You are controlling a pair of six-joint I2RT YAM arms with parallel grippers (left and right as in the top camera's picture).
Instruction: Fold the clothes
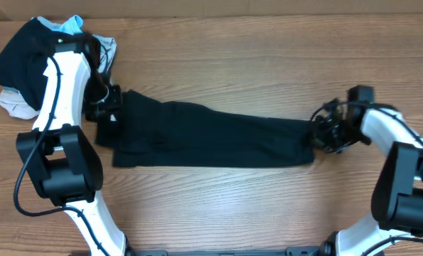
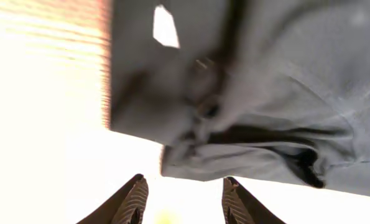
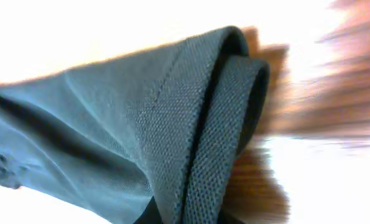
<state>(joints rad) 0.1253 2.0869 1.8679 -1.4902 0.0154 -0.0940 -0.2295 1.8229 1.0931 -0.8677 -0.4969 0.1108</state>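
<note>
The black polo shirt (image 1: 211, 135) lies on the wooden table as a long folded strip running left to right. My left gripper (image 1: 103, 108) is at its left end. In the left wrist view it (image 2: 183, 190) is open, and the shirt's edge (image 2: 247, 81) lies just beyond the fingertips, with a white label (image 2: 166, 26) showing. My right gripper (image 1: 323, 134) is at the strip's right end. In the right wrist view the folded hem (image 3: 203, 124) runs down between the jaws (image 3: 186, 214), which are shut on it and mostly hidden by fabric.
A pile of other clothes sits at the back left corner: a bundled black garment (image 1: 23, 53), a white piece (image 1: 12, 105) and a light blue piece (image 1: 72, 25). My left arm reaches over that pile. Bare wood table (image 1: 254, 64) lies behind the shirt.
</note>
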